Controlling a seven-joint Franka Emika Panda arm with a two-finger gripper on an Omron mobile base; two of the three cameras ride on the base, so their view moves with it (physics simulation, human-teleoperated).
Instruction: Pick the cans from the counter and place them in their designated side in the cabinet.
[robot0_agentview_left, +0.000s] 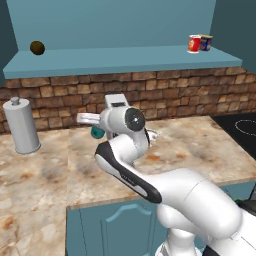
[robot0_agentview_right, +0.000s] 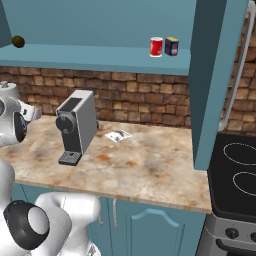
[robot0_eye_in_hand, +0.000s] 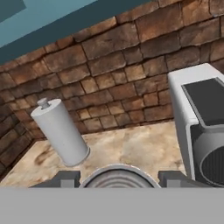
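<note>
The large open teal-blue cabinet (robot0_agentview_left: 125, 62) ran across the top of the wall, smooth and matt, with one long flat shelf board. Below it lay the beige-and-brown marbled stone bench (robot0_agentview_left: 40, 170), glossy and thin-edged, backed by a rough brown brick wall (robot0_agentview_left: 190, 95). To the right of the bench sat a flat black stove top (robot0_agentview_right: 235, 170) with pale ring outlines.

A boxy grey-and-white coffee machine (robot0_agentview_right: 75, 125) with a dark round front stood on the bench near the bricks. Well to its left stood a plain white upright cylinder (robot0_agentview_left: 21, 127) with a small knob on top.

On the right end of the shelf, the red can with a white band (robot0_agentview_left: 194, 44) stood upright just beside a dark blue can with an orange label (robot0_agentview_left: 205, 43). My fingers (robot0_eye_in_hand: 64, 180) were set wide on either side of the teal can with the ribbed silver top (robot0_eye_in_hand: 117, 177), gripping it; from the left base view its teal side showed at my hand, over the bench in front of the bricks.

A small brown ball (robot0_agentview_left: 37, 48) rested at the left end of the shelf, and a thin white paper card (robot0_agentview_right: 118, 135) lay flat on the stone.
</note>
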